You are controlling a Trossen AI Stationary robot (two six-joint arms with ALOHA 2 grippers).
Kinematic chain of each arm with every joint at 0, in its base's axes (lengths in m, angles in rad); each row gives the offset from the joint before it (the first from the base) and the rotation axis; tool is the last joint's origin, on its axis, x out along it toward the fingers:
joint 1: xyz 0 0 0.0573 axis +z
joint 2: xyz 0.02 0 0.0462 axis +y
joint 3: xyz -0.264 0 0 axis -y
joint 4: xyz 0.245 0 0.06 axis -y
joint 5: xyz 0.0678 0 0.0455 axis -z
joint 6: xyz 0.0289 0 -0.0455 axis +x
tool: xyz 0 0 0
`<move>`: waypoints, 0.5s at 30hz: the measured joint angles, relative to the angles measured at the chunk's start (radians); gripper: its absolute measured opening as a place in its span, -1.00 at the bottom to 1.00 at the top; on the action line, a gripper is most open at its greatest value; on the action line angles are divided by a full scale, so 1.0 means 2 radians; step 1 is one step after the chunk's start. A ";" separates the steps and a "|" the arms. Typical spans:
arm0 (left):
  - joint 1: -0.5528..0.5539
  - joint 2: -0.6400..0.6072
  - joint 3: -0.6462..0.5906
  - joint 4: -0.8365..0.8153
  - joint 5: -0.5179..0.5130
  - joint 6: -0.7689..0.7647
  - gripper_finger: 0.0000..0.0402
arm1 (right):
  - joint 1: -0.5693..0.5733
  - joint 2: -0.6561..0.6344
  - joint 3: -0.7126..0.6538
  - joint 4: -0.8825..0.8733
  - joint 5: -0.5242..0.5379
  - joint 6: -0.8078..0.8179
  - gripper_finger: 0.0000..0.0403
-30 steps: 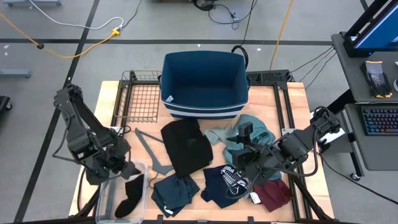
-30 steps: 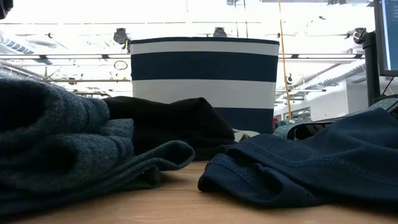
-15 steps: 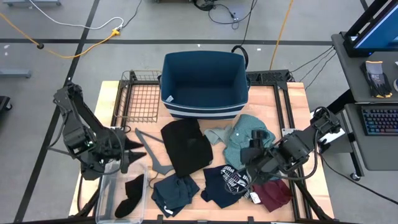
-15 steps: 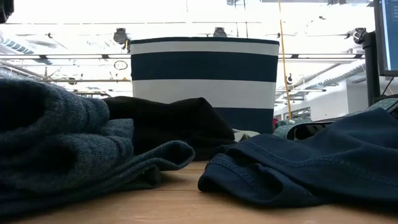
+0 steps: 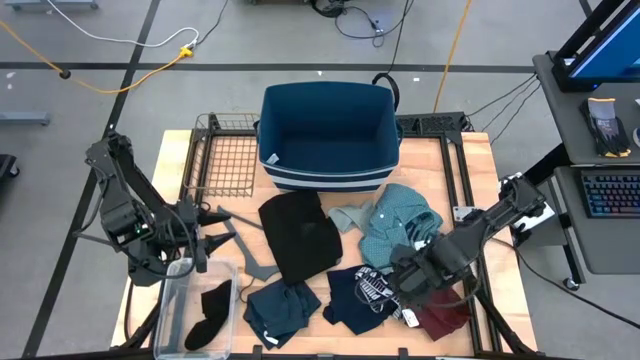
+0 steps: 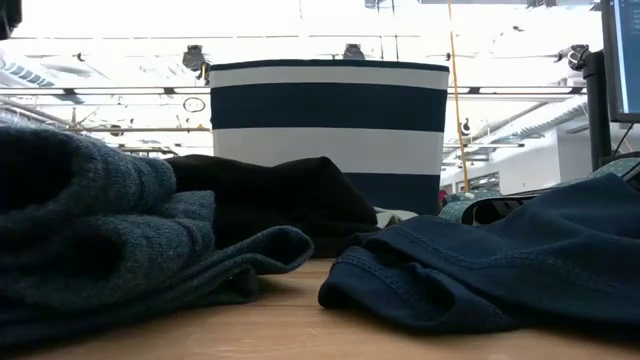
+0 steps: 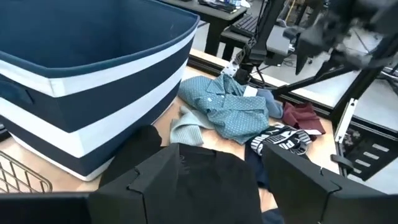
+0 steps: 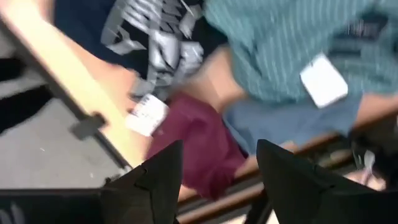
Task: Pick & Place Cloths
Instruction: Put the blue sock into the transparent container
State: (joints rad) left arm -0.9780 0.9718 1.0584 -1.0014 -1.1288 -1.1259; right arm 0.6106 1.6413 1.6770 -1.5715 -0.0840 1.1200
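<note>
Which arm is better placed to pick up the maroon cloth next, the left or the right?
Probably the right. The right gripper, fingers open, hovers beside the maroon cloth. The left gripper is across the table, near the grey hanger.

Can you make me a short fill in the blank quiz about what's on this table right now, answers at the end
1. The striped bin at the back of the table is navy and ____.
2. The clear plastic tub near the left hand holds one ____ cloth.
3. The right hand hangs with open fingers between the navy printed cloth and the ____ cloth.
4. The grey hanger lies just left of the large ____ cloth.

Answers: white; black; maroon; black
</note>
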 joint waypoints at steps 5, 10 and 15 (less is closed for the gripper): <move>0.005 0.000 0.000 0.000 0.001 0.002 0.17 | 0.000 -0.007 -0.077 0.001 -0.011 0.027 -0.03; 0.005 0.000 0.000 0.002 0.003 -0.001 0.17 | 0.000 -0.047 -0.152 0.000 -0.009 0.070 -0.03; 0.005 0.000 0.000 0.002 0.014 -0.001 0.17 | 0.000 -0.111 -0.223 0.000 -0.011 0.134 -0.03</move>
State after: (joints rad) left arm -0.9688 0.9718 1.0584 -0.9974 -1.1001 -1.1289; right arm 0.6102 1.4200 1.2319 -1.5714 -0.1051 1.3887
